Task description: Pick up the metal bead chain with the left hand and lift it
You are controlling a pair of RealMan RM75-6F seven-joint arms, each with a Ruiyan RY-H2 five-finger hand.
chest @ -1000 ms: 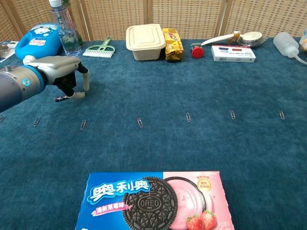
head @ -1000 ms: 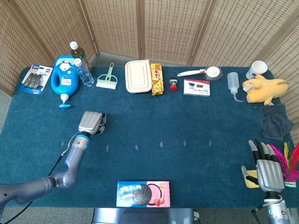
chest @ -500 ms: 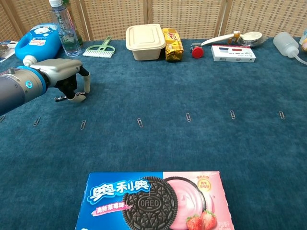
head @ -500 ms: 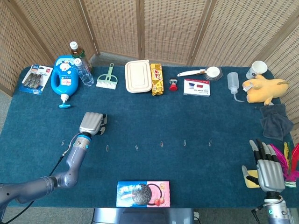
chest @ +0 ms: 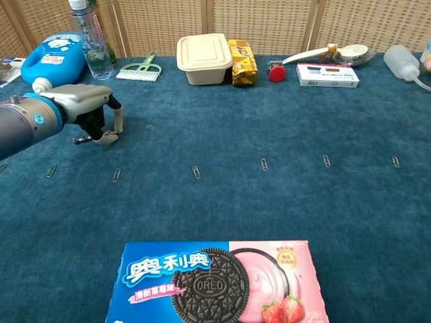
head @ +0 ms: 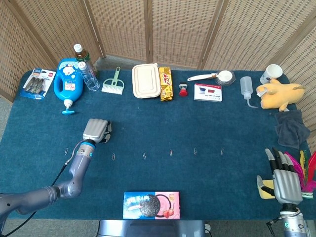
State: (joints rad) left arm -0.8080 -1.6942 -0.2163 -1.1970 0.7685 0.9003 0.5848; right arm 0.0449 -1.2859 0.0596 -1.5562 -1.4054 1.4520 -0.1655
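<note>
Left fingers: curled down at the carpet, tips around the metal bead chain, which lay on the blue table cover; whether they pinched it, I could not tell.
Left hand: palm down, low over the chain.
Right hand: fingers straight and a little apart, holding nothing, at the table's near right corner.
Views: only the chest view showed the chain; only the head view showed the right hand.
Room: a row of paper clips lay just nearer; Oreo box at the front edge; detergent bottle behind.

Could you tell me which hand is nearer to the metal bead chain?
Left. The left hand arches directly over the metal bead chain; the right hand rests across the table.
</note>
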